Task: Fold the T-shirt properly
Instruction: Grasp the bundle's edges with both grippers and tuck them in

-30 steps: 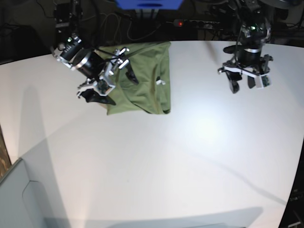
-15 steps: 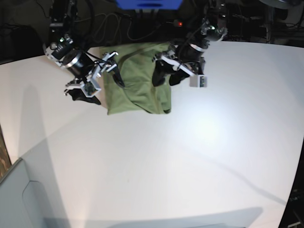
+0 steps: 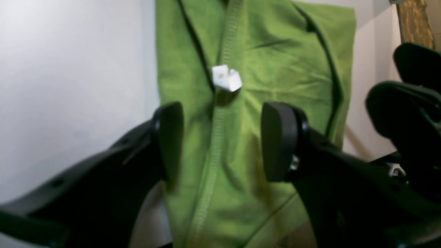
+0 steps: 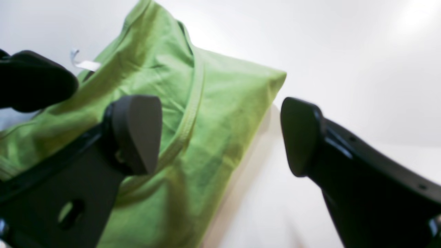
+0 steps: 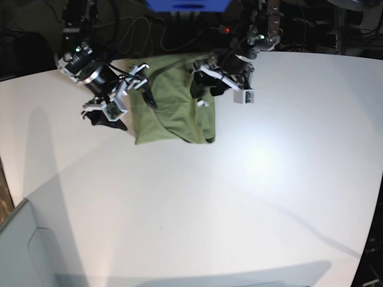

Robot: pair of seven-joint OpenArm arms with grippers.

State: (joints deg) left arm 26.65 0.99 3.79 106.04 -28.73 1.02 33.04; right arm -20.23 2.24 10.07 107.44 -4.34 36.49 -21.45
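The olive-green T-shirt (image 5: 173, 104) lies folded into a narrow rectangle at the back of the white table (image 5: 251, 179). Its white tag (image 3: 226, 78) sticks up by the neckline seam. My left gripper (image 5: 206, 89) hovers open over the shirt's right edge. In the left wrist view (image 3: 224, 141) its jaws straddle the seam just below the tag. My right gripper (image 5: 127, 109) is open at the shirt's left edge. In the right wrist view (image 4: 220, 134) one finger (image 4: 137, 131) is over the cloth (image 4: 224, 96) and the other finger (image 4: 303, 137) is over bare table. Neither gripper holds anything.
Cables and a power strip with a red light (image 5: 226, 28) lie behind the table's back edge. A blue object (image 5: 188, 5) stands at the back centre. A grey panel (image 5: 24, 251) sits at the front left corner.
My left arm swung from the table's far right over to the shirt's right edge, then shifted slightly back. My right arm moved a little left and stayed at the shirt's left edge.
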